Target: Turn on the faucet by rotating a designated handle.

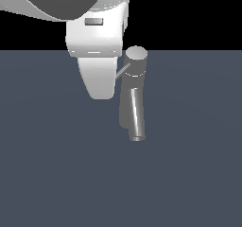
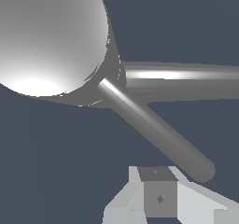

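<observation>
The grey faucet (image 1: pixel 133 86) stands upright with a flat round cap (image 1: pixel 137 54) and a slanted spout (image 1: pixel 136 117) running toward the camera. Its handle (image 1: pixel 123 71), a thin rod, sticks out from under the cap toward the exterior view's left. My white gripper (image 1: pixel 100 92) hangs just left of the faucet, and the rod's free end reaches its side. In the wrist view the cap (image 2: pixel 46 36) fills one corner, the spout (image 2: pixel 186 78) runs off the frame, and the handle (image 2: pixel 154 127) ends right beside my gripper (image 2: pixel 158 192). The fingers look shut together with nothing between them. Contact with the rod cannot be told.
The faucet stands on a flat dark blue-grey floor (image 1: pixel 56 174) that spreads on all sides. Behind it is plain black background. The arm's white bulk (image 1: pixel 56 1) fills the upper left of the exterior view.
</observation>
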`<state>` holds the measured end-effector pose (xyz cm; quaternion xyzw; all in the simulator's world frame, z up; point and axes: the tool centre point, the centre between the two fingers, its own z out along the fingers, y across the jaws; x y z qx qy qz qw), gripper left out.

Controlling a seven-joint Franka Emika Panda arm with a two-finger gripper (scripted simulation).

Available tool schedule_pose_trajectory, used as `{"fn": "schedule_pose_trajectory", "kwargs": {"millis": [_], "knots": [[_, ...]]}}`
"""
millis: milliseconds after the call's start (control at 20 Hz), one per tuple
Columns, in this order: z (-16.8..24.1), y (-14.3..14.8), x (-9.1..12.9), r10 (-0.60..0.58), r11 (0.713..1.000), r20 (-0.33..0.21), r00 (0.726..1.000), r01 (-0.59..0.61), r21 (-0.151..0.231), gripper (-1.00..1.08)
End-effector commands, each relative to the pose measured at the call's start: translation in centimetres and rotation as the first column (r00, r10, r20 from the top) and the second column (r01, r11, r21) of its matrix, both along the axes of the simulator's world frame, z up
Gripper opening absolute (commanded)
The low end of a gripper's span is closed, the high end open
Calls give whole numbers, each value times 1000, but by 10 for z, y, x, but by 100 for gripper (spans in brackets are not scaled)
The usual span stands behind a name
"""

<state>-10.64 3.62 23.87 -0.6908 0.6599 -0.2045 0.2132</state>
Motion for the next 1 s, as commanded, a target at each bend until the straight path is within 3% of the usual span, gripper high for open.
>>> {"fn": "schedule_pose_trajectory", "kwargs": {"millis": [0, 950], "knots": [[-3, -12, -3, -23, 1000, -4, 1000, 23, 2, -100], [-14, -27, -18, -26, 1000, -6, 1000, 26, 2, -100]]}}
